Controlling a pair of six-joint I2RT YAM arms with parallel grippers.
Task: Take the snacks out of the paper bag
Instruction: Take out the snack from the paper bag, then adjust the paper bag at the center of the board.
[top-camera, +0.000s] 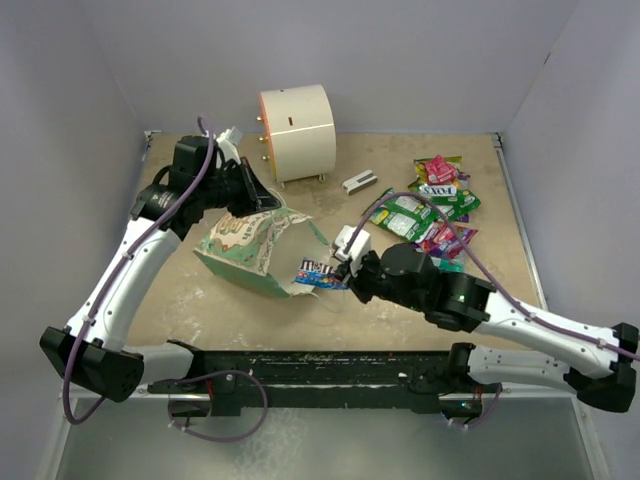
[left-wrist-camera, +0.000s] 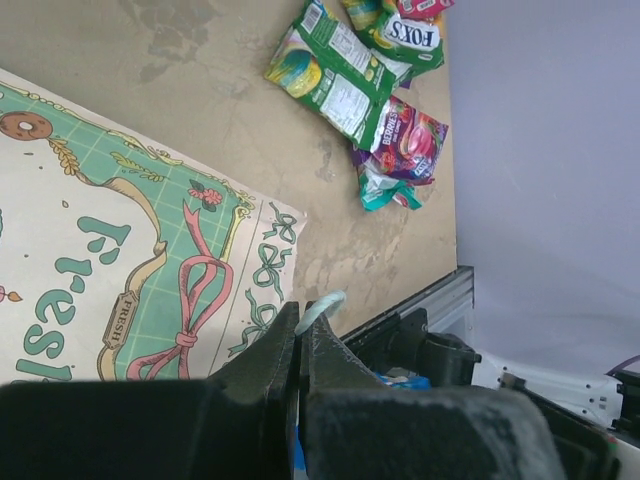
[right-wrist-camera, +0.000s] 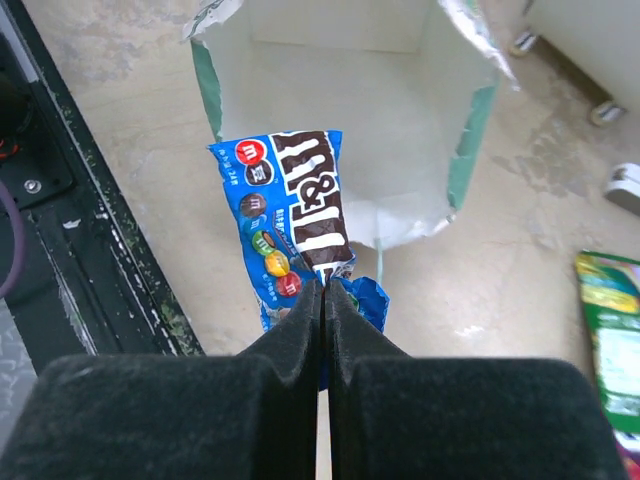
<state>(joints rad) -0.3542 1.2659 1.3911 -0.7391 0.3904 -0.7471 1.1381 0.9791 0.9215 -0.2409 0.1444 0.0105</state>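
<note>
Snack packet (right-wrist-camera: 295, 205) (blue) sits clamped in right pincer (right-wrist-camera: 322, 288) before paper bag (right-wrist-camera: 340, 100).

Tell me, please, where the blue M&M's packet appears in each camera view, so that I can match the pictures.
Top external: the M&M's packet is at centre, in the right gripper, before the bag's mouth.
Left wrist: only a blue sliver low down; I cannot tell if it is the packet.
Right wrist: the packet is at centre, pinched at its lower end.
Shared landmark: the paper bag.
</note>
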